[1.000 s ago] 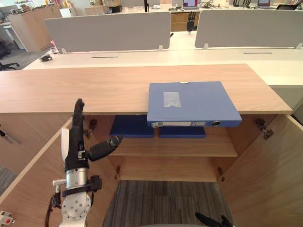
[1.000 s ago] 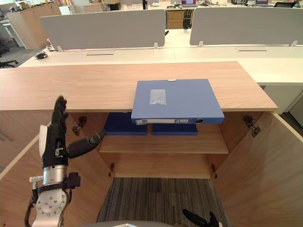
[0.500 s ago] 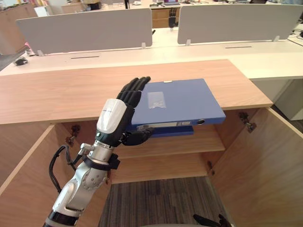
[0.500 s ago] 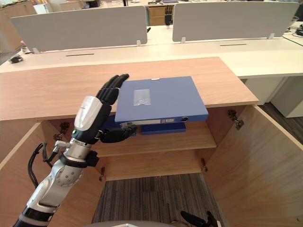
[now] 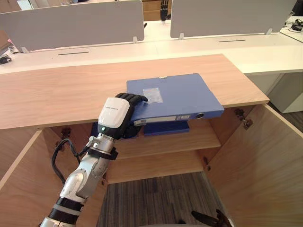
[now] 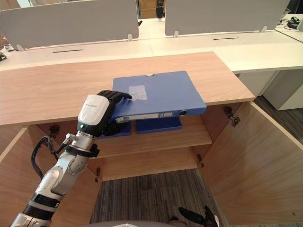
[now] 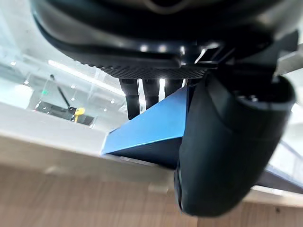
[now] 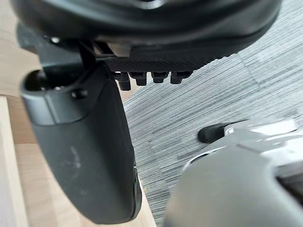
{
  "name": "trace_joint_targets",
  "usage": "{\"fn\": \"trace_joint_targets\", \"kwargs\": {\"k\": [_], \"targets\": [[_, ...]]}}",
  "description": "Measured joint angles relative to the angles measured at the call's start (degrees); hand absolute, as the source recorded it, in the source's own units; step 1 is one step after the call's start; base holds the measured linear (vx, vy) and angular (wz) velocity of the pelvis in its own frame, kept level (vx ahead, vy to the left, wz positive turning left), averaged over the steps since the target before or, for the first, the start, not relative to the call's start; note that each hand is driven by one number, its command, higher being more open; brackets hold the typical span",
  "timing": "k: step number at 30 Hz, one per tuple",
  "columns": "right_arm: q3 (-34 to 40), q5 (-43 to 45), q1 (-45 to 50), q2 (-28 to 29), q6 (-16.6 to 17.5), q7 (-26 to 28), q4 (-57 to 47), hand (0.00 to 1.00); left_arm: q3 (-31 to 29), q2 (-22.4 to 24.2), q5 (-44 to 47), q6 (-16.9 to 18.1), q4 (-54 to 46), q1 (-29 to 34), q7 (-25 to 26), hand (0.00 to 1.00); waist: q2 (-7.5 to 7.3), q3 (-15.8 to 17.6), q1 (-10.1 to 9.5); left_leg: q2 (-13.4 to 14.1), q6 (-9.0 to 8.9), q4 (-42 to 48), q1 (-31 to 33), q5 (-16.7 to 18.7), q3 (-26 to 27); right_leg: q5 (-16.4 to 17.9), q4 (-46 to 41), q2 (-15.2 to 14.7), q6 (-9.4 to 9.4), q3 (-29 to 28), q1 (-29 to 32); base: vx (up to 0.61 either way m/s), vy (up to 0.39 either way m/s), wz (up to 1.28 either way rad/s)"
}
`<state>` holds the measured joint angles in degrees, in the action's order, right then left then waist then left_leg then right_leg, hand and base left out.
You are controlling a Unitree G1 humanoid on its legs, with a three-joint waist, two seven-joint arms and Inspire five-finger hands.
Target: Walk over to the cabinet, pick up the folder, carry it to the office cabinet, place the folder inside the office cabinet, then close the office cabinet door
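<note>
A blue folder [image 5: 180, 94] lies flat on the wooden cabinet top [image 5: 61, 90], its spine edge jutting past the front edge. My left hand [image 5: 113, 116] is shut on the folder's near left corner, fingers [image 7: 142, 94] curled over the top and the thumb [image 7: 227, 142] underneath. The left wrist view has the blue cover [image 7: 151, 127] held between them. My right hand [image 6: 194, 217] hangs low over the grey carpet, fingers relaxed and holding nothing, with its thumb [image 8: 90, 151] close in the right wrist view.
Both cabinet doors stand open: the right door [image 5: 265, 156] and the left door [image 5: 19, 189]. Inside, a shelf [image 5: 203, 137] carries other blue folders [image 5: 165, 127] under the overhang. White desks with grey partitions [image 5: 75, 23] stand behind the cabinet.
My left hand rose from beside the left door, reached the folder's near left corner and closed on it. The camera has shifted too.
</note>
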<state>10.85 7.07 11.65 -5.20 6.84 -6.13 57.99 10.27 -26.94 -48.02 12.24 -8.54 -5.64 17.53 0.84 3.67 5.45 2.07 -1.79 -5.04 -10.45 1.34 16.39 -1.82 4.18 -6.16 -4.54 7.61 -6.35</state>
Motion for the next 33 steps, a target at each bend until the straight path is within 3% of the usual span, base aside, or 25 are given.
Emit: {"fn": "trace_joint_targets", "kwargs": {"k": [11,15,18,20,22,27,33], "targets": [[-0.2,0.0,-0.1,0.1,-0.3,0.0,-0.7,1.0,1.4,4.7,14.8,3.7,-6.2,5.0,-7.1,0.0,0.0,-0.1,-0.06,-0.1,-0.02,0.0,0.4,0.2,-0.2,-0.2,0.7,-0.1,-0.05,0.0,-0.1,-0.02,-0.031,0.01],[-0.1,1.9,0.8,1.5,-0.4,-0.6,-6.9,1.0,1.6,9.0,20.5,5.0,-11.5,9.7,-9.3,0.0,0.08,-0.4,-0.13,-0.1,-0.04,0.0,1.4,0.2,0.2,-0.3,0.4,0.0,-0.2,-0.6,1.1,-0.02,-0.04,-0.06],[0.0,6.8,3.2,4.0,0.2,-1.0,-20.1,1.0,1.5,11.5,24.8,5.0,-15.7,13.7,-9.8,0.0,0.07,-0.4,0.07,0.1,0.01,0.0,1.5,0.3,0.5,-0.4,0.2,0.1,-0.21,-1.2,1.5,-0.01,-0.045,-0.1],[0.0,13.5,5.2,5.7,2.4,-0.1,-33.2,1.0,1.2,13.0,31.5,5.0,-18.4,17.0,-10.3,0.0,0.06,-0.4,-0.03,0.1,0.17,0.0,1.5,0.4,0.5,-0.4,0.1,0.1,-0.21,-1.3,1.6,-0.03,-0.042,-0.02],[0.0,16.3,6.1,6.3,3.4,0.6,-39.1,1.0,0.6,13.7,35.1,5.0,-19.7,18.8,-10.6,0.0,0.05,-0.4,-0.05,0.1,0.21,0.0,1.5,0.5,0.7,-0.4,0.0,0.1,-0.21,-1.4,1.7,-0.03,-0.035,-0.04],[0.2,25.1,9.5,7.9,6.2,4.7,-62.8,1.0,-5.0,18.2,55.1,5.0,-25.4,25.7,-15.7,0.0,-0.19,-0.2,-0.64,0.2,0.27,0.1,1.7,0.8,1.5,-0.4,-0.4,0.2,-0.22,-2.4,2.5,-0.03,-0.033,-0.09],[-0.8,29.9,7.4,7.5,8.3,9.3,-78.5,1.0,-5.1,19.6,71.5,4.0,-26.9,28.4,-21.7,0.0,-0.33,0.0,-1.51,0.4,0.43,1.5,3.0,1.6,1.9,-0.4,-0.7,0.1,-0.34,-3.0,3.6,-0.03,-0.037,-0.05]]}}
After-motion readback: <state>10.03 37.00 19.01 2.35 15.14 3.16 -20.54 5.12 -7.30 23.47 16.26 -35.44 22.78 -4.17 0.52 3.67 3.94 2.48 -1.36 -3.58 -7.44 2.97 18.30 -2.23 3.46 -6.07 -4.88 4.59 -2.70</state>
